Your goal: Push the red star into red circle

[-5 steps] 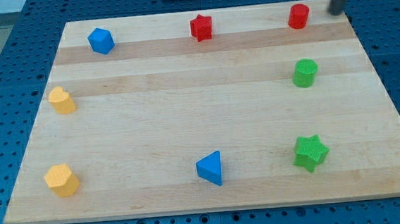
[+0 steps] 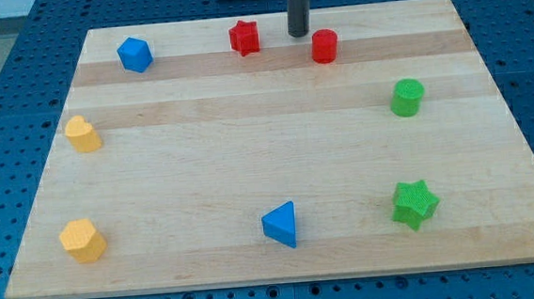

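My tip (image 2: 298, 33) is standing near the board's (image 2: 249, 160) top edge, between the red star (image 2: 244, 37) and the red circle (image 2: 324, 46) — just beside the circle's upper-left side and a little apart from the star on its left. There is no hand to open or close; the rod is holding nothing. The star and circle are sitting near each other but not touching, with the rod in the gap.

Elsewhere, a blue block (image 2: 134, 54) is lying at top left, two yellow blocks (image 2: 82, 134) (image 2: 82, 241) down the left side, a blue triangle (image 2: 281, 225) at bottom centre, a green circle (image 2: 407, 97) at right — and a green star (image 2: 413, 203) below it.
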You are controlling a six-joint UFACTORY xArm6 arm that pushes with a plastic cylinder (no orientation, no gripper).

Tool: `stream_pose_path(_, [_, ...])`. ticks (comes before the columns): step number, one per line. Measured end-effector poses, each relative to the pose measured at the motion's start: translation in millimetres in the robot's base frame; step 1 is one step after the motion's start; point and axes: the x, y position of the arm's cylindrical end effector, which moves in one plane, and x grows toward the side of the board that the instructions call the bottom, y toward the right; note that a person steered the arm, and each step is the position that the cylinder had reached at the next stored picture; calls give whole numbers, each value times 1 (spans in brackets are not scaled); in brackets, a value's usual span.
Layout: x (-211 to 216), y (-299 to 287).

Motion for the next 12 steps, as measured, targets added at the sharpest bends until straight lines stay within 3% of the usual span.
stream_pose_path(1, [-11,-78])
stream_pose_path(2, [1,-114])
stream_pose_path(3, [-4,-29])
stream_pose_path(4, [4,1])
stream_pose_path(6, [20,-92])
stream_pose_path(9, [17,-94])
stream_pose_path(11, [18,-160])
stream_pose_path(12, [50,-156])
